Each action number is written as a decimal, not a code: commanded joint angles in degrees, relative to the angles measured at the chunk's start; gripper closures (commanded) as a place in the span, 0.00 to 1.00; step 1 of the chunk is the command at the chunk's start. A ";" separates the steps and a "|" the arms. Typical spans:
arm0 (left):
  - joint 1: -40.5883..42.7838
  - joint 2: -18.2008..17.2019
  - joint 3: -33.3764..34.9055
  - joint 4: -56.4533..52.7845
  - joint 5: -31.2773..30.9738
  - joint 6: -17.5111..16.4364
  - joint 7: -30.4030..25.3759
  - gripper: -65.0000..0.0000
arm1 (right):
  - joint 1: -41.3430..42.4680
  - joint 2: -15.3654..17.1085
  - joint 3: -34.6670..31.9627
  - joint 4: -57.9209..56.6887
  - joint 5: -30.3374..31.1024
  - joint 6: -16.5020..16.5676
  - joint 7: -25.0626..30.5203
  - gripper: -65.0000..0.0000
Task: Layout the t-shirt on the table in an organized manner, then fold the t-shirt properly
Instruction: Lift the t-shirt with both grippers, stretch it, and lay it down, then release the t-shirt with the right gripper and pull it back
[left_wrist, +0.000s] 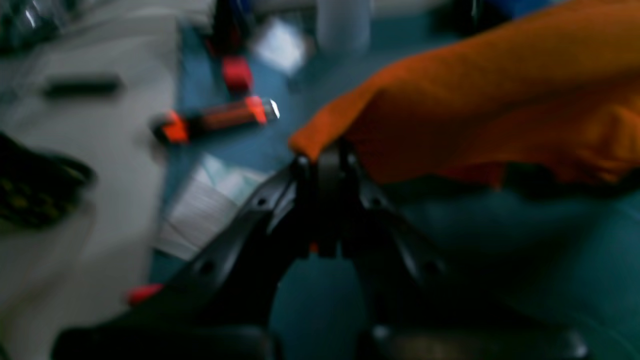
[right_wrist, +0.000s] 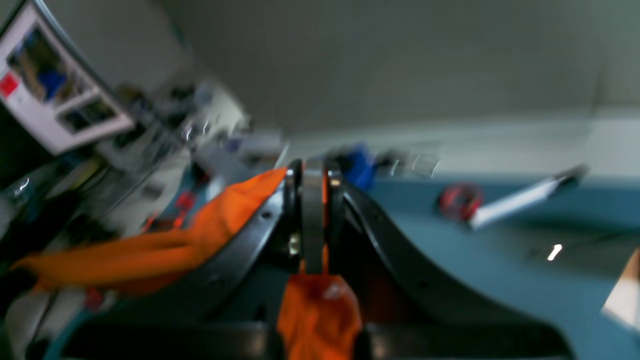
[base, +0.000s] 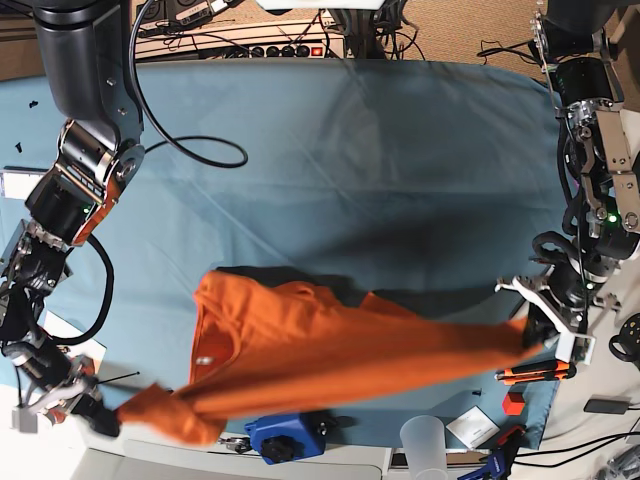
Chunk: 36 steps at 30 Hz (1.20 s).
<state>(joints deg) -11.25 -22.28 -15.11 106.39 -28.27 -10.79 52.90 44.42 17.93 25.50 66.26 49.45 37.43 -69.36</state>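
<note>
- Clutter along table's (base: 330, 130) near edge, base view, left to right: blue device (base: 283, 437), clear cup (base: 424, 442), white card (base: 466, 428), red block (base: 514, 402), one orange-black tool (base: 536, 373).
- One shirt (base: 330, 355), orange, stretched across the near half of the table between both arms; middle sags, shadow beneath.
- Right gripper (base: 92, 412): clenched on shirt's left end, by the table's left corner; cloth bunched between the jaws in its wrist view.
- Left gripper (base: 540, 325): pinched on shirt's right corner, near the table's right edge.
- Black cable (base: 190, 150) loops above the far left of the table.
</note>
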 joint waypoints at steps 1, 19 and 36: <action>-0.59 -0.90 -0.39 0.98 -0.87 0.20 -0.94 1.00 | 1.16 0.87 0.11 1.16 4.11 0.68 -0.70 1.00; 27.15 6.19 -0.42 8.44 -2.01 0.17 1.55 0.93 | -29.51 0.96 0.11 10.54 6.91 2.23 -10.64 0.99; 26.32 6.23 -0.83 8.50 -1.77 0.22 0.11 0.63 | -24.06 2.54 -0.96 10.58 14.99 2.57 -10.64 0.61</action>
<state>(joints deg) 15.51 -15.57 -15.57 113.75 -29.63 -10.52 54.50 18.74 19.64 24.51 75.83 62.59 39.92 -81.10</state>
